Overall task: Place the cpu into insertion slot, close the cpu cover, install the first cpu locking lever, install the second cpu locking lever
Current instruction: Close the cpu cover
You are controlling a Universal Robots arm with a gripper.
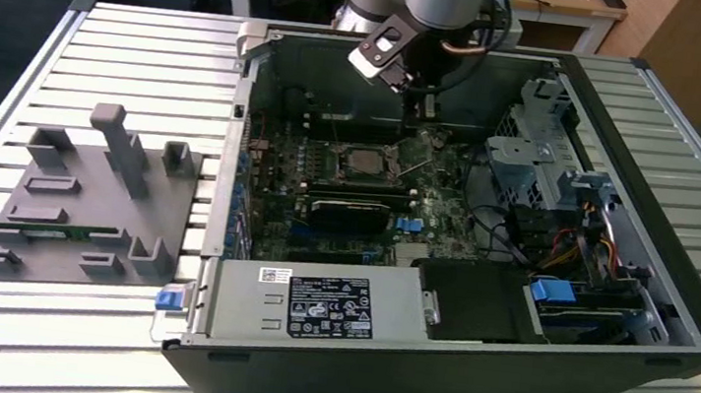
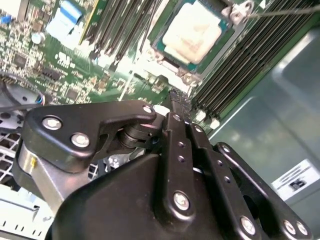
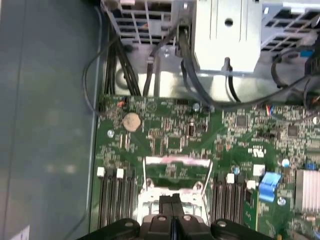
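Observation:
The cpu, a small square chip with a pale silver top, lies in the insertion slot on the green motherboard. The silvery cpu cover frames the socket; I cannot tell whether it sits fully flat. A thin metal locking lever slants up and away from the socket corner, also seen as a raised rod in the exterior view. My gripper hangs inside the case just behind the socket, its black fingers pressed together, shut, with nothing between them. In the first wrist view the gripper covers the socket's near part.
Long black memory slots flank the socket on both sides. A metal drive cage with cables fills the case at the exterior view's right. The power supply sits at the front. A grey fixture block stands on the slatted table.

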